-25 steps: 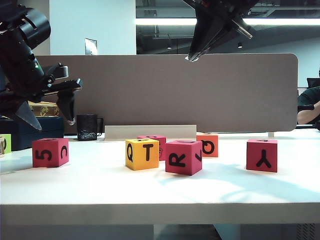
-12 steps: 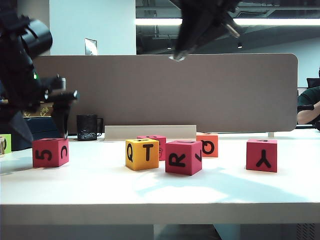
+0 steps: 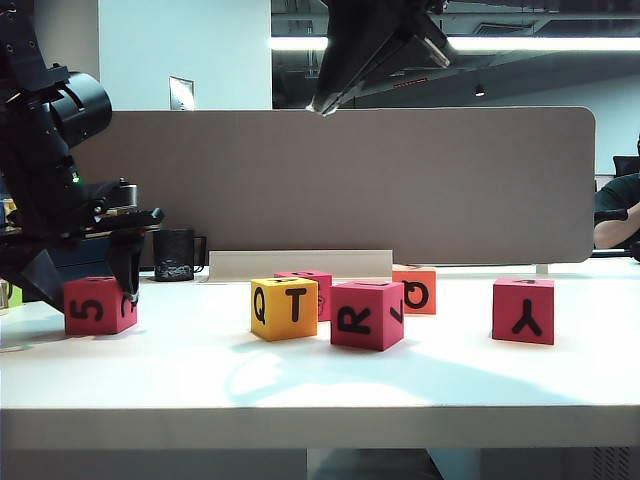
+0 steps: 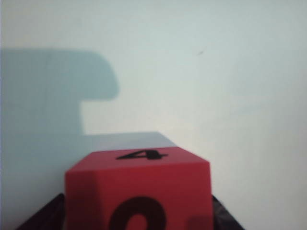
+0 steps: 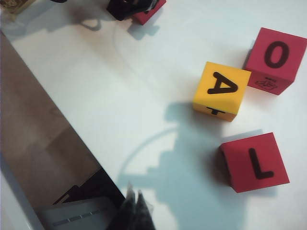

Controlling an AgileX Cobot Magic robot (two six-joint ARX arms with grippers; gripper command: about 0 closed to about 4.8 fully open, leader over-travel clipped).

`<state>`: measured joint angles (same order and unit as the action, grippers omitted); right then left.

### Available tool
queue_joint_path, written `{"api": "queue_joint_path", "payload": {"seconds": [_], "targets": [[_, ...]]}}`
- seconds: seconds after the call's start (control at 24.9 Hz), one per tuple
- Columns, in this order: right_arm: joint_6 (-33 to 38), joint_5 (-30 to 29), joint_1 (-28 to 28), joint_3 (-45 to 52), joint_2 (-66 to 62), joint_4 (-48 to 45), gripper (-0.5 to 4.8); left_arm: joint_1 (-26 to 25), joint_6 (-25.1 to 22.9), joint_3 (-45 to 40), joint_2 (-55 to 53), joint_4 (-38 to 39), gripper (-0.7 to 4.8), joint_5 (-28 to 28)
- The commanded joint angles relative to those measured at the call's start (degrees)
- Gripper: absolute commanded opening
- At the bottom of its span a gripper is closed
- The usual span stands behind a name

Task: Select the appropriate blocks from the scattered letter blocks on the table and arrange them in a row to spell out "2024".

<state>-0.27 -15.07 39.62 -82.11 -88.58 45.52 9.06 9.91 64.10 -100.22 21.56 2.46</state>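
Note:
On the white table [image 3: 300,380], my left gripper [image 3: 88,285] is open and straddles the pinkish-red "5" block [image 3: 95,308] at the far left. In the left wrist view that block [image 4: 139,187] shows a "4" on top, with a dark finger [image 4: 45,218] on each side. My right gripper [image 3: 322,104] hangs shut high above the middle blocks, its fingertips [image 5: 136,208] pressed together. Below it are the yellow Q/T block [image 3: 284,308], the pinkish-red R block [image 3: 367,314], another pinkish-red block [image 3: 314,284] behind the yellow one, and the orange block [image 3: 415,290]. The "Y" block [image 3: 524,310] stands apart at the right.
A beige partition [image 3: 400,180] closes the back of the table, with a white rail [image 3: 300,264] and a black mug [image 3: 175,255] at its foot. A dark box [image 3: 85,258] sits behind the left arm. A person [image 3: 615,215] is at the far right.
My left gripper has come down from above the "5" block to either side of it. My right gripper has swung leftward along the top of the view. No block has moved.

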Motion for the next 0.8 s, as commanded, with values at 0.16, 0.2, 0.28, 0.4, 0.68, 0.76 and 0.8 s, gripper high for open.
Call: {"api": "queue_joint_path", "payload": {"seconds": [0.16, 0.2, 0.28, 0.4, 0.68, 0.76, 0.8], "targets": [[0.09, 0.17, 0.02, -0.28, 0.31, -0.46, -0.05, -0.07, -0.02, 0.09, -0.22, -1.11, 3.22, 0.17], [0.09, 0.15, 0.02, -0.28, 0.31, -0.46, -0.05, -0.07, -0.02, 0.09, -0.22, -1.11, 2.91, 0.22], [0.09, 0.17, 0.02, -0.28, 0.31, -0.48, -0.05, -0.07, -0.04, 0.09, -0.22, -1.09, 2.72, 0.22], [0.09, 0.17, 0.02, -0.28, 0.31, -0.48, -0.05, -0.07, -0.02, 0.09, -0.22, -1.29, 2.71, 0.39], [0.09, 0.17, 0.04, -0.28, 0.31, -0.50, -0.05, 4.24, -0.02, 0.15, -0.22, -4.15, 2.68, 3.13], [0.07, 0.17, 0.02, -0.28, 0.31, -0.44, -0.05, 5.40, -0.02, 0.15, -0.22, -5.57, 2.68, 3.06], [0.07, 0.17, 0.02, -0.28, 0.31, -0.39, -0.05, 6.12, -0.02, 0.15, -0.22, -6.69, 2.68, 2.62]]}}
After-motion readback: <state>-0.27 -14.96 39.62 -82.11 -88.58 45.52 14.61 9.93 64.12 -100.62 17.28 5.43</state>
